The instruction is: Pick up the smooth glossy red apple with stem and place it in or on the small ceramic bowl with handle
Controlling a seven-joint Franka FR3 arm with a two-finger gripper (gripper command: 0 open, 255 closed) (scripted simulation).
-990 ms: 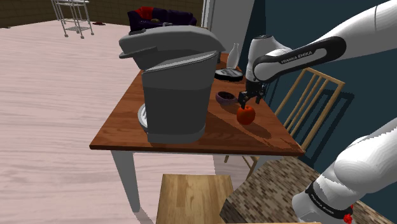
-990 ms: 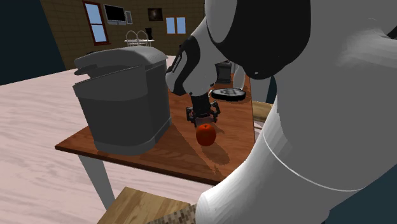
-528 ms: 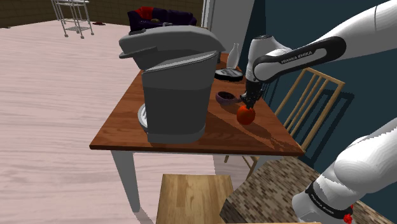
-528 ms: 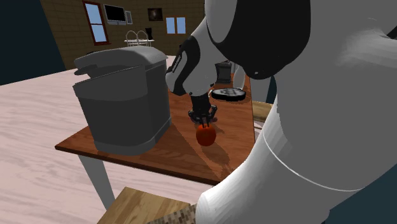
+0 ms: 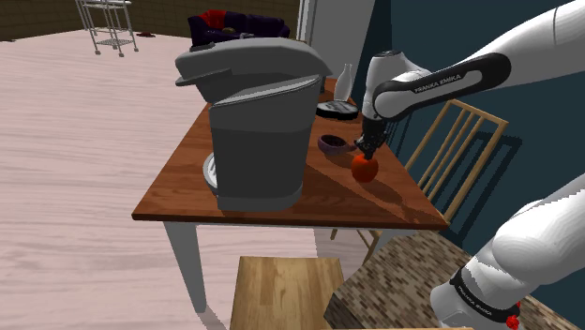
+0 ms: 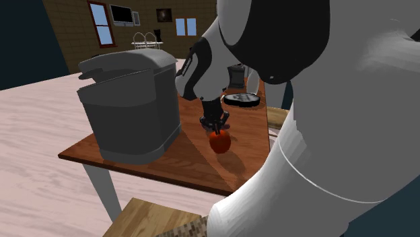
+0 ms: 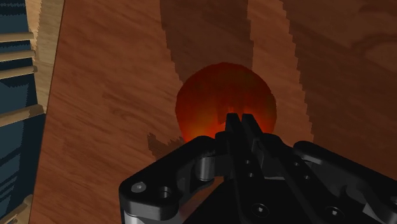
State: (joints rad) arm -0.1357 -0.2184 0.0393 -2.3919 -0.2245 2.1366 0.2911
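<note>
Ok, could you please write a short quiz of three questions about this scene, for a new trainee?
1. True or false: the red apple already lies in the small dark bowl.
2. In the wrist view, the fingers of the gripper: A) stand wide apart; B) meet in front of the apple; C) clasp the bowl.
3. Which large thing stands at the shoulder view's left of the bowl?

Key: 1 false; 2 B; 3 the grey lidded bin.
</note>
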